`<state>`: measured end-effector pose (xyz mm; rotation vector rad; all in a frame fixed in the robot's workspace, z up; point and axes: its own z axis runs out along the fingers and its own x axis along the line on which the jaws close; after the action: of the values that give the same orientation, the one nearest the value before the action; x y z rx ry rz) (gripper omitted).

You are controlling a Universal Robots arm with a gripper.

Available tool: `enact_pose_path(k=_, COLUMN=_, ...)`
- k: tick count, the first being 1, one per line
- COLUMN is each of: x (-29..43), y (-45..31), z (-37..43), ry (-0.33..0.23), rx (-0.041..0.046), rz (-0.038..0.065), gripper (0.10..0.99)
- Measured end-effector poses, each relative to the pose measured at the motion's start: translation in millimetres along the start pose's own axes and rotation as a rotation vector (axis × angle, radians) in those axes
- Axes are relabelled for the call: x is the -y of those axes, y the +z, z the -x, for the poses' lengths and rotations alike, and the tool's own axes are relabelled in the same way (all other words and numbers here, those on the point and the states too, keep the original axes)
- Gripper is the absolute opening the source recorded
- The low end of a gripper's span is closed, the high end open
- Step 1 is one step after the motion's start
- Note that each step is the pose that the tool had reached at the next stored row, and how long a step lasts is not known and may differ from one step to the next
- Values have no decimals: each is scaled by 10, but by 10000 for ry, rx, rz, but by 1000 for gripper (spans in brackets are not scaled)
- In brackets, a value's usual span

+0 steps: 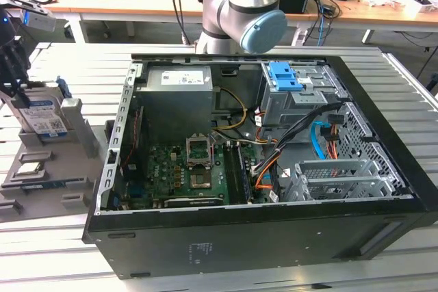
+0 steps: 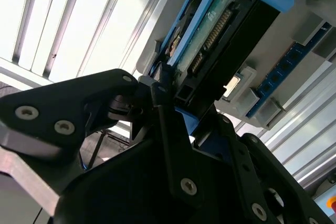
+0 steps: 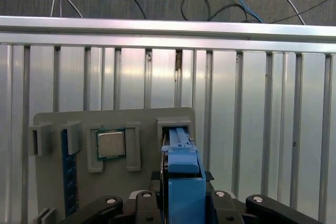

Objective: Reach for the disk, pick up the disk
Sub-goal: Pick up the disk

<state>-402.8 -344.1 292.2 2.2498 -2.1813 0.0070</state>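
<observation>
The disk [image 1: 42,117] stands on edge in a slot of a grey holder [image 1: 51,172] at the exterior view's left, its white-and-blue label facing out. My black gripper [image 1: 15,81] is at the disk's top. In the first wrist view the disk's blue rail [image 3: 184,169] runs edge-on between the two black fingers [image 3: 160,179], which sit flush against both its sides. The gripper [image 2: 173,103] is shut on the disk. In the second wrist view the disk's connector edge [image 2: 218,30] shows just beyond the fingertips. The disk's lower end still sits in the holder's slot [image 3: 176,127].
The holder also carries a square chip [image 3: 110,144] and a blue memory stick [image 3: 65,174]. An open black computer case [image 1: 274,169] lies on the ribbed metal table [image 1: 61,258] at the exterior view's right of the holder. Desks with cables stand behind.
</observation>
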Motion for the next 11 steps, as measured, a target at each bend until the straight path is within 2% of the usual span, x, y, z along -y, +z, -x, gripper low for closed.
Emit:
enact_pose_path(k=3, x=3, y=-42, z=0, ry=-1, rx=0, rz=-1, gripper=365)
enact_pose_path(k=6, x=6, y=-126, z=-1, ry=-1, rx=0, rz=2, gripper=365)
enact_pose_path(k=11, x=10, y=-216, z=-1, ry=0, rx=1, rz=6, gripper=365)
